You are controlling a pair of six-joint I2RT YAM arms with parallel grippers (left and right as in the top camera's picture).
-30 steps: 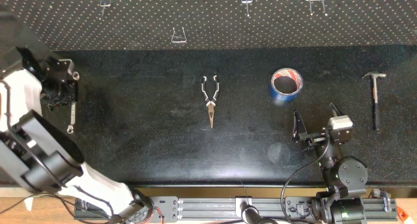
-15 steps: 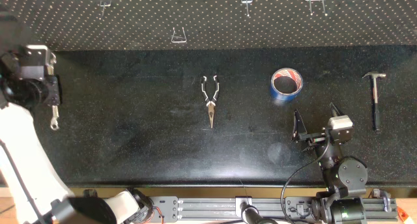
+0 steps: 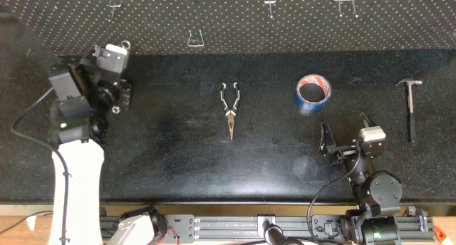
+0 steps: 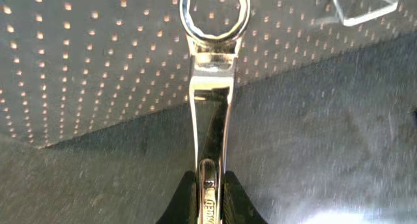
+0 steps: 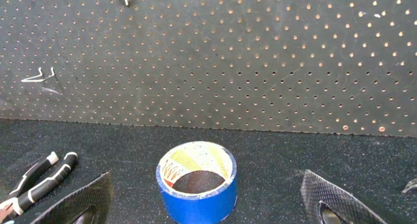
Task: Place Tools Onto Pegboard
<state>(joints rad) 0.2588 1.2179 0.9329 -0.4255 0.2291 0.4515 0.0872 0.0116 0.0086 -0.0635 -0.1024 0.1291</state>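
Note:
My left gripper [image 3: 117, 63] is shut on a silver wrench [image 4: 212, 87], raised at the left near the pegboard [image 3: 228, 17]. The wrench's ring end [image 4: 213, 9] points at the board, and shows small in the top view as wrench [image 3: 125, 44]. Pliers [image 3: 229, 106] with white handles lie mid-mat, also seen as pliers [image 5: 36, 178]. A blue tape roll [image 3: 313, 92] sits right of them, tape roll [image 5: 196, 182] just ahead of my right gripper [image 3: 345, 127], which stands open and holds nothing. A hammer [image 3: 410, 106] lies at the far right.
Metal hooks hang on the pegboard: a wire loop hook [image 3: 196, 39], one at upper left [image 3: 114, 6], one at centre [image 3: 269, 3] and a pair at right [image 3: 345, 3]. The black mat [image 3: 171, 145] has free room between the tools.
The left arm has lifted the wrench off the mat at the far left and swung it up and right toward the pegboard. The right arm has not moved.

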